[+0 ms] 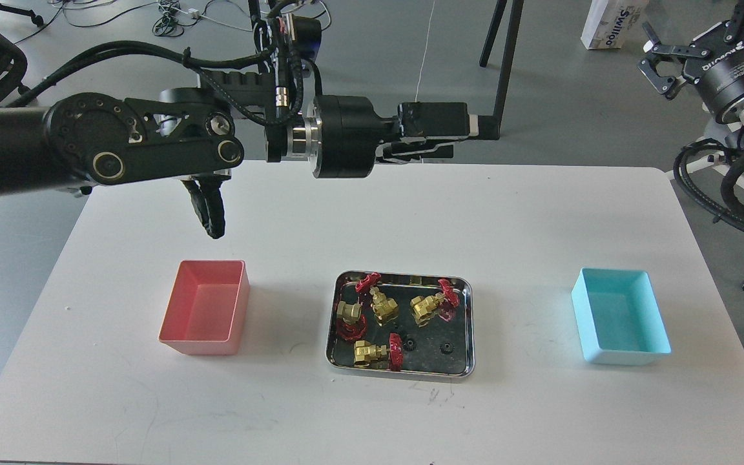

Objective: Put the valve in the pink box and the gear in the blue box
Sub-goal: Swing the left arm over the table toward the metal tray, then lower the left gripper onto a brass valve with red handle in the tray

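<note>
Nothing is sorted yet: the left claw (433,139) is hovering with fingers wide apart, gripping nothing I can see, while four valves (385,307) and the gears (447,349) are lying below it in the steel tray (404,371), the pink box (207,307) sitting empty below-left, the blue box (620,316) empty off right, and the right claw (659,61) spread open, empty.

The left arm (88,148) runs off the frame's left edge and covers part of the surface's (372,413) far rim. The right gripper's (659,64) fingers, seen small at the upper right, can be told apart. Tiny black gears (447,349) in the steel tray (469,371) barely show their teeth.
</note>
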